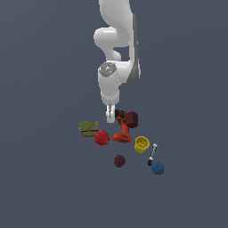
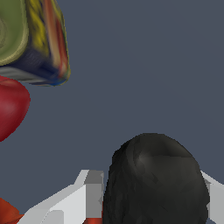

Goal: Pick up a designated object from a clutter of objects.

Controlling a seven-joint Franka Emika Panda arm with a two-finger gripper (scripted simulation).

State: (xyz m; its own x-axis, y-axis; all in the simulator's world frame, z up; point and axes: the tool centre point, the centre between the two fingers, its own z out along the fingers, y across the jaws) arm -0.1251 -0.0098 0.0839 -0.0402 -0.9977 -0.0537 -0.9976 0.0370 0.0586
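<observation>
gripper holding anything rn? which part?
Fingers of the gripper straddle the black nose of the power drill. Whether they are clamped on it cannot be told; the drill sits on the floor among the clutter.

No readable text anywhere in these two shots

The olive-green box [image 2: 30, 41] has a yellow, red and blue printed side, but it's just blurry color blobs, no letters I can make out.

Brown block [image 1: 132, 118] (touching) crowds drill [image 1: 122, 130]; red apple close on left.
</observation>
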